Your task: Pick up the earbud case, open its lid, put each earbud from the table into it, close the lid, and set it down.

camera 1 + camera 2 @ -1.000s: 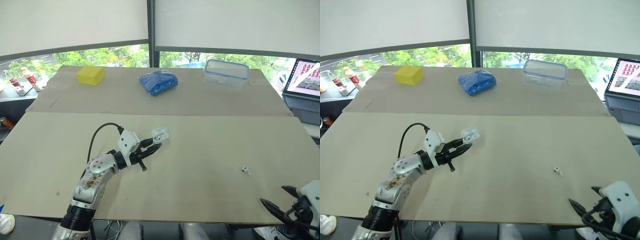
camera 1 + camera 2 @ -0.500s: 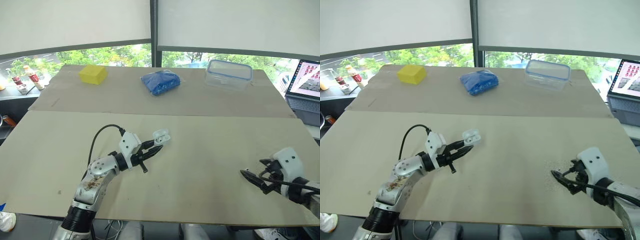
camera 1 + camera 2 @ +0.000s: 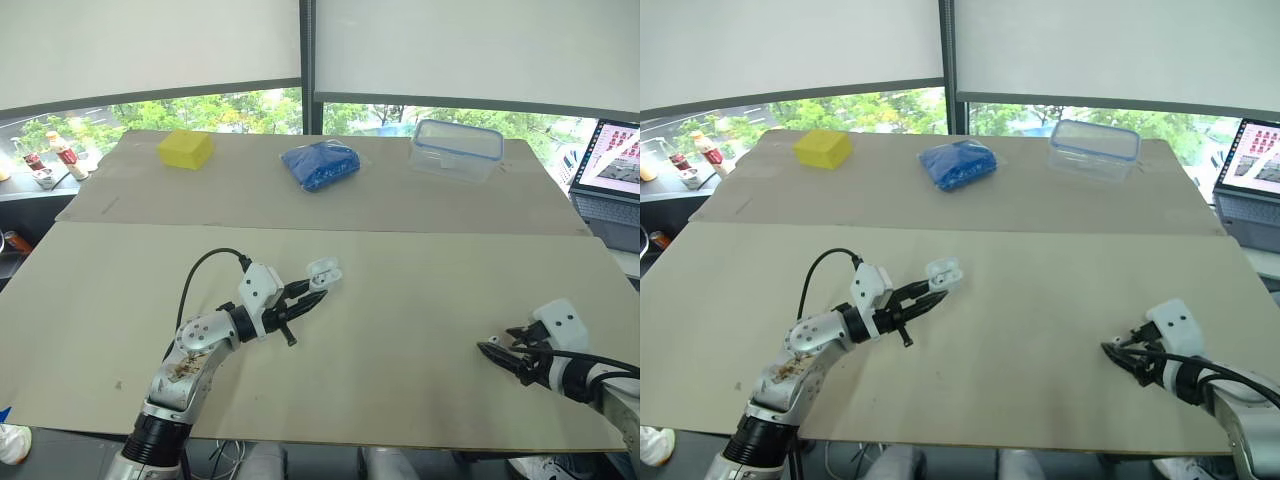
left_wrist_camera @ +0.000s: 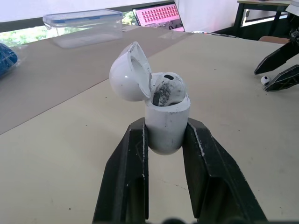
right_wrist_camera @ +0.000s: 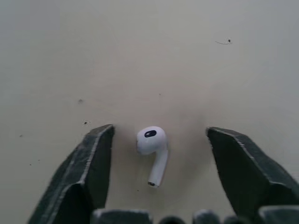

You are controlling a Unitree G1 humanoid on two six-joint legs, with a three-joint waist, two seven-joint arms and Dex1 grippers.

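**A:** What is here, from the biggest thing down?

**B:** A wide, pale table (image 3: 420,270). Over its left half, the left gripper (image 3: 316,291) holds the earbud case (image 4: 167,126) upright, apparently clear of the surface. Its two black fingers (image 4: 134,158) are drawn in narrow against the lower sides of the case. Near the right front edge, the right gripper (image 3: 495,352) sits low over the table. Its fingers (image 5: 91,163) are spread wide, and a loose earbud (image 5: 152,144) lies between them, touching neither.

**A:** And the case itself?

**B:** It is small, white, rounded and glossy. The lid (image 4: 127,74) is tipped back on its hinge, fully open. One earbud (image 4: 168,87) already sits in the case, with dark smudges around it.

**A:** How will the loose earbud handle?

**B:** It is probably almost weightless, hard and smooth, so it may skid or pop out if squeezed off-centre. The stem points back toward the gripper and the bulb points away. The safest hold looks to be a gentle pinch across the bulb, or just where it meets the stem.

**A:** And the case?

**B:** It looks rigid but slick. The low grip on its body leaves the hinge and the open mouth free.
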